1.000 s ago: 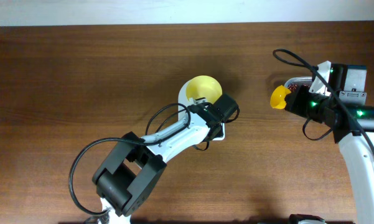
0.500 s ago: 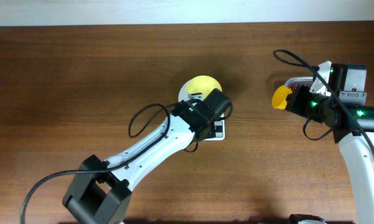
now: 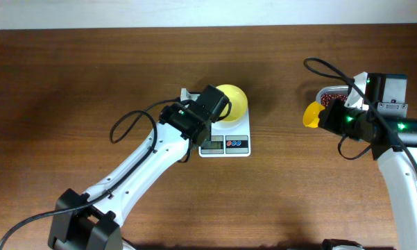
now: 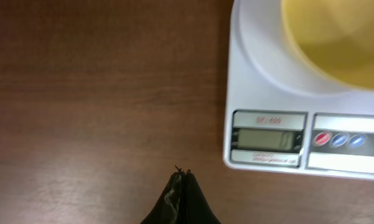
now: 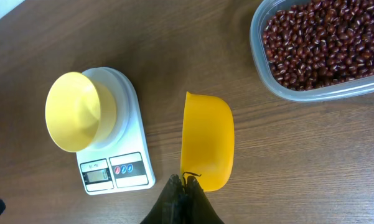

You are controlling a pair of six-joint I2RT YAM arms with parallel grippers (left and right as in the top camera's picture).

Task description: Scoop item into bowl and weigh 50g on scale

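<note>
The pale-yellow bowl (image 3: 232, 102) stands on the white scale (image 3: 225, 139); both also show in the right wrist view, bowl (image 5: 81, 111) and scale (image 5: 121, 171), and in the left wrist view, bowl (image 4: 336, 37) and scale (image 4: 267, 81). The display reads 0. The reddish-brown beans (image 5: 327, 37) fill a clear tub (image 5: 280, 87) at the right. My left gripper (image 4: 182, 177) is shut and empty, over bare table left of the scale. My right gripper (image 5: 185, 182) is shut on the yellow scoop (image 5: 208, 140), which is empty and held between scale and tub.
The clear tub also shows in the overhead view (image 3: 331, 92), partly hidden under my right arm (image 3: 392, 132). My left arm (image 3: 146, 163) reaches across the table's middle toward the scale. Bare wooden table lies to the left and front.
My left gripper has risen and moved left, uncovering more of the bowl and the display. My right gripper with the scoop has barely moved.
</note>
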